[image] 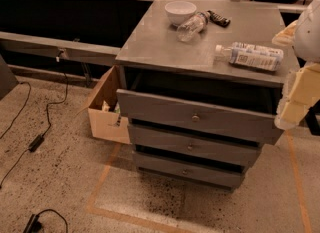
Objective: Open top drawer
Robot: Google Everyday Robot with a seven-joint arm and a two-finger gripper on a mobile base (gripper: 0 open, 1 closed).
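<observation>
The top drawer point(200, 118) is the tallest grey front panel of the grey cabinet point(165, 47), with a small round knob point(195, 118) at its centre. It stands pulled out a little, with a dark gap between its upper edge and the cabinet top. Two shorter grey drawers point(192, 148) sit below it, each stepped slightly further in. My gripper point(294, 99), cream-coloured, hangs at the right edge of the view beside the drawer's right end, well above the panel and away from the knob.
On the cabinet top are a white bowl point(180, 11), a clear bottle lying down point(192, 26), a dark handset point(218, 18) and a labelled bottle on its side point(252, 56). An open cardboard box point(105, 112) stands left of the cabinet. Cables point(35, 142) lie on the floor.
</observation>
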